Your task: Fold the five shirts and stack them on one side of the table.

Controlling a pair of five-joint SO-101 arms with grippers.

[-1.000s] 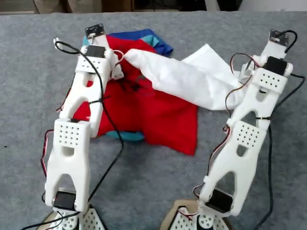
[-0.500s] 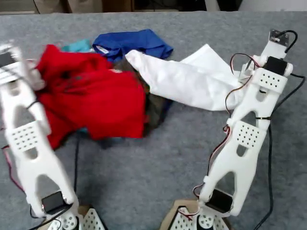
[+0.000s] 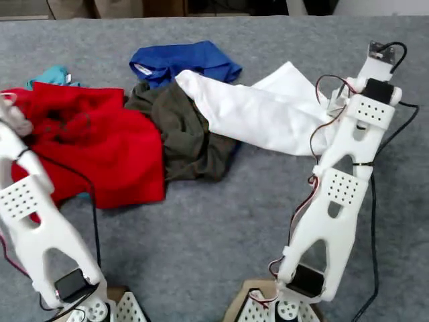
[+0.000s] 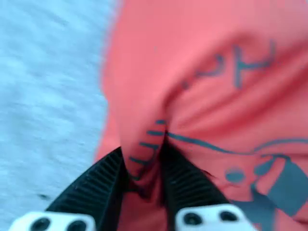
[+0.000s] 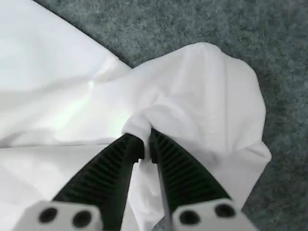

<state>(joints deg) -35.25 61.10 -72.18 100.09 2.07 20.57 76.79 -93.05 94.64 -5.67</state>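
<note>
A red shirt [image 3: 100, 151] with dark print lies at the table's left, pulled off the pile. My left gripper [image 4: 143, 156] is shut on a fold of that red shirt [image 4: 202, 91], at the far left edge of the high view. A white shirt [image 3: 258, 111] stretches across the right of the table; my right gripper [image 5: 144, 144] is shut on a pinched fold of the white shirt [image 5: 192, 96] at its right end. A dark olive shirt [image 3: 181, 134] lies in the middle, a blue shirt [image 3: 184, 60] behind it, and a teal shirt [image 3: 53, 74] peeks out behind the red one.
The grey table [image 3: 221, 235] has open room in front of the shirts, between the two arm bases. The right arm [image 3: 338, 188] stands along the right side. Cables hang off both arms.
My left gripper has dragged the red shirt to the left, off the pile, uncovering the dark olive shirt. The right arm and the white shirt have hardly moved.
</note>
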